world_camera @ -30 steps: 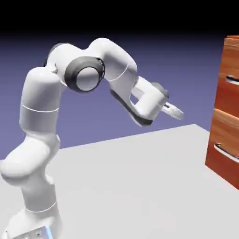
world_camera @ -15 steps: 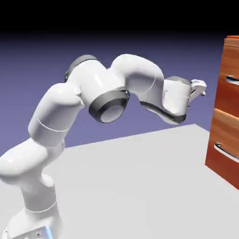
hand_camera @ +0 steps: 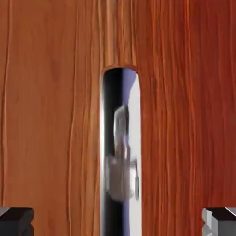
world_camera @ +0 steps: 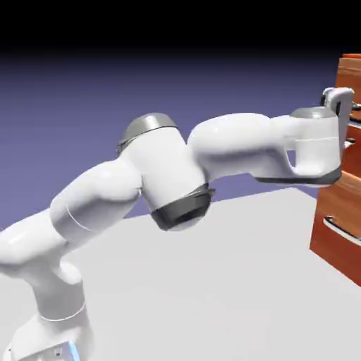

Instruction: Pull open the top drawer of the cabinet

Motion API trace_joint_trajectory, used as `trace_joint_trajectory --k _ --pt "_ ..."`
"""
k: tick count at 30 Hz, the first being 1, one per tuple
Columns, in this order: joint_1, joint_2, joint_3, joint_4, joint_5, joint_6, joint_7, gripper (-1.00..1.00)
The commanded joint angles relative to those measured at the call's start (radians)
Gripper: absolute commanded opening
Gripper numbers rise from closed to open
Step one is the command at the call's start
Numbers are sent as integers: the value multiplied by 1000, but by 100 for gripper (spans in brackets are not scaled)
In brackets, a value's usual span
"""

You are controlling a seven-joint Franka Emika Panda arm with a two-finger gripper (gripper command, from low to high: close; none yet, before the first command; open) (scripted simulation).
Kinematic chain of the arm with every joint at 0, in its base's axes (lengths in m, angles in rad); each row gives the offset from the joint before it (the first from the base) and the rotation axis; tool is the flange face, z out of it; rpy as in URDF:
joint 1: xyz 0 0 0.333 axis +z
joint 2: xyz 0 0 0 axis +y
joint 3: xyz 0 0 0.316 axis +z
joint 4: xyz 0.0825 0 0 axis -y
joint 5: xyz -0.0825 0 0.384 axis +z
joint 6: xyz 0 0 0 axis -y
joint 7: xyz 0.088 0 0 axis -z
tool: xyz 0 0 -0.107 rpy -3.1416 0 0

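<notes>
The reddish-brown cabinet [world_camera: 337, 248] stands at the exterior view's right edge. Its top drawer [world_camera: 352, 79] sits flush with the cabinet, and my hand covers most of its handle. My gripper [world_camera: 345, 107] is up against that drawer front, open. In the hand view the drawer's wood [hand_camera: 50, 115] fills the picture. The silver bar handle [hand_camera: 120, 152] runs down the middle, reflecting the hand. The two grey fingertips [hand_camera: 16, 221] sit far apart in the bottom corners, one on each side of the bar, with nothing gripped. My gripper [hand_camera: 118, 223] is centred on the bar.
The lower drawer front [world_camera: 340, 197] with its own silver handle [world_camera: 341, 233] lies below my forearm. The grey table [world_camera: 211, 282] stretches from the arm's base to the cabinet.
The arm has stretched out to the right. The hand has travelled from above the table to the top drawer's front and turned toward it. The jaws have stayed wide.
</notes>
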Motion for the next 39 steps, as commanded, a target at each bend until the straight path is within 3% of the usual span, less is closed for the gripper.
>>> trace_joint_trajectory --k 1,3,4,29,39 --pt "27 13 -14 36 13 10 -21 0" --pt "80 39 -41 106 37 30 -61 0" --pt "80 39 -41 106 37 30 -61 -100" --pt "-698 -132 472 -736 -108 -182 220 -100" --pt "-851 -387 539 -754 -239 -112 601 -100"
